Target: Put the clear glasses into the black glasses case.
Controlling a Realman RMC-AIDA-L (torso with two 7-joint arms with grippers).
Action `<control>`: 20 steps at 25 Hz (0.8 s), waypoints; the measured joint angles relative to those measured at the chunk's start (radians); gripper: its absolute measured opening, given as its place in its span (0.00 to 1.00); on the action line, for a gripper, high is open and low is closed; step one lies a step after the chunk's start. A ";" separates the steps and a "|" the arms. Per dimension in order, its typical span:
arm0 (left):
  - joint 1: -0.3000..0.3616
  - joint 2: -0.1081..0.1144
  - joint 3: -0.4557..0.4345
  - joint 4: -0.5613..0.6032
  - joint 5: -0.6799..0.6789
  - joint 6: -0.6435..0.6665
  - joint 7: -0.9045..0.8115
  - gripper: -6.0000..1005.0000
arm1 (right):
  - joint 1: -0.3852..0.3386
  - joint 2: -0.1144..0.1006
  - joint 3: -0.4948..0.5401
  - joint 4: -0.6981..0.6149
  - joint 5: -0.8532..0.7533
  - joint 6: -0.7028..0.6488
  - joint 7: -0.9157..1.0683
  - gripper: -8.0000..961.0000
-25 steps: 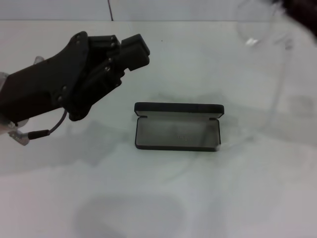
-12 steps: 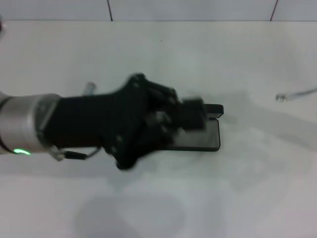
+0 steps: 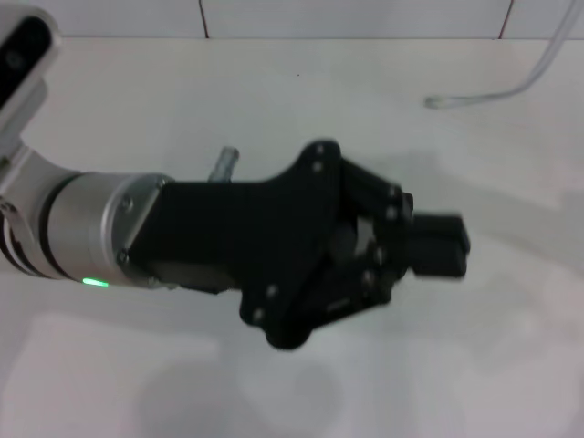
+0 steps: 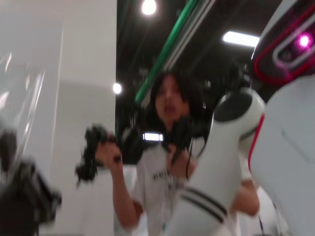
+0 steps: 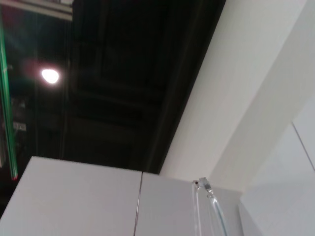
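Only a bit of the clear glasses (image 3: 511, 87) shows from the head camera: one thin temple arm up at the far right of the white table (image 3: 274, 91), running from its tip off toward the right edge. The right wrist view catches a clear temple arm (image 5: 209, 209) too, pointing upward against the wall. The left gripper (image 3: 438, 246) sits nearer than that tip, stretched across mid-table, pointing right; its fingers are closed. The left wrist view shows a person (image 4: 167, 172) and white parts of the robot.
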 joint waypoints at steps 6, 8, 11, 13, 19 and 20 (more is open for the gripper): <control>-0.006 -0.003 0.055 0.003 -0.156 -0.002 0.028 0.07 | 0.011 0.000 -0.066 0.002 0.003 0.053 -0.058 0.08; -0.017 -0.004 0.067 0.005 -0.175 -0.002 0.033 0.07 | 0.018 0.000 -0.090 0.003 0.004 0.062 -0.075 0.08; -0.035 -0.005 0.080 0.005 -0.190 -0.003 0.037 0.06 | 0.030 0.000 -0.130 0.014 0.014 0.073 -0.107 0.08; -0.040 -0.005 0.091 0.005 -0.200 -0.003 0.041 0.06 | 0.031 0.000 -0.135 0.015 0.021 0.073 -0.109 0.08; -0.033 -0.004 0.104 0.000 -0.242 -0.003 0.047 0.06 | 0.028 0.000 -0.149 0.016 0.038 0.082 -0.115 0.08; -0.029 -0.004 0.104 -0.001 -0.257 -0.003 0.048 0.06 | 0.027 0.000 -0.149 0.016 0.038 0.084 -0.115 0.08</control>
